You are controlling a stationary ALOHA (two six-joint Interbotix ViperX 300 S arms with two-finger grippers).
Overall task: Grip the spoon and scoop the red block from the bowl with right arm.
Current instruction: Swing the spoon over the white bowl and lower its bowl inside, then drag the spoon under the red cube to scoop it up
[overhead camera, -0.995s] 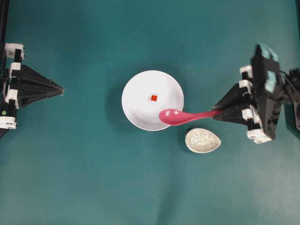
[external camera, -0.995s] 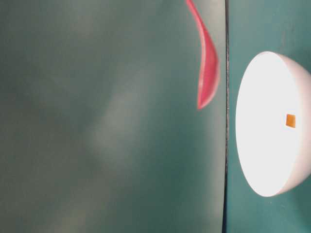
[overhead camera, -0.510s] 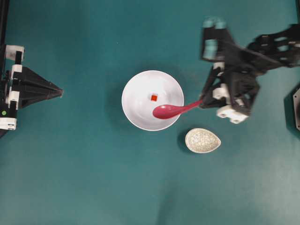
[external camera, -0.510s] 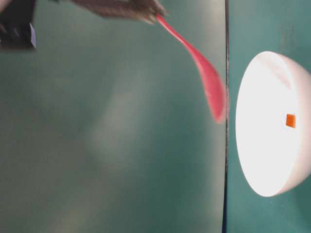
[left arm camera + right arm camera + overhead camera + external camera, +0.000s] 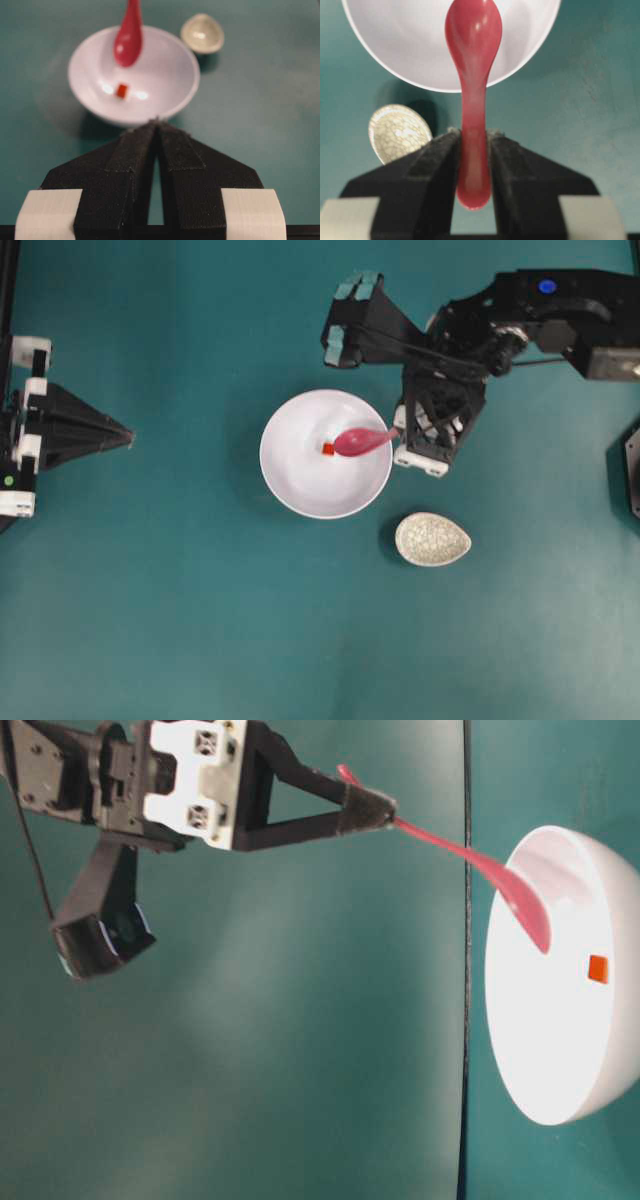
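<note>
A teal table (image 5: 180, 620) seen from overhead holds a large white bowl (image 5: 290, 490) at the centre of the frame, with a tiny red block (image 5: 327, 449) lying inside it, just right of the bowl's middle. The right arm (image 5: 520, 315) reaches in from the upper right, and its right gripper (image 5: 400, 435) is clenched on the handle of a pink spoon (image 5: 360, 441), whose scoop hangs over the bowl with its tip just beside the block. The right wrist view shows what the overhead cannot: the handle (image 5: 472, 150) pinched between the two black fingers (image 5: 432, 160), the handle end poking back past them; the block is hidden there. The table-level view, turned sideways, shows the spoon (image 5: 500, 885) slanting down past the bowl's rim (image 5: 500, 920), its scoop apart from the block (image 5: 598, 969). A small speckled egg-shaped dish (image 5: 432, 539) sits near the bowl at lower right. At the far left edge the left gripper (image 5: 128, 434) stays well apart from the bowl; its wrist view shows the fingers (image 5: 132, 150) pressed together on nothing, pointing at the bowl (image 5: 175, 100).
</note>
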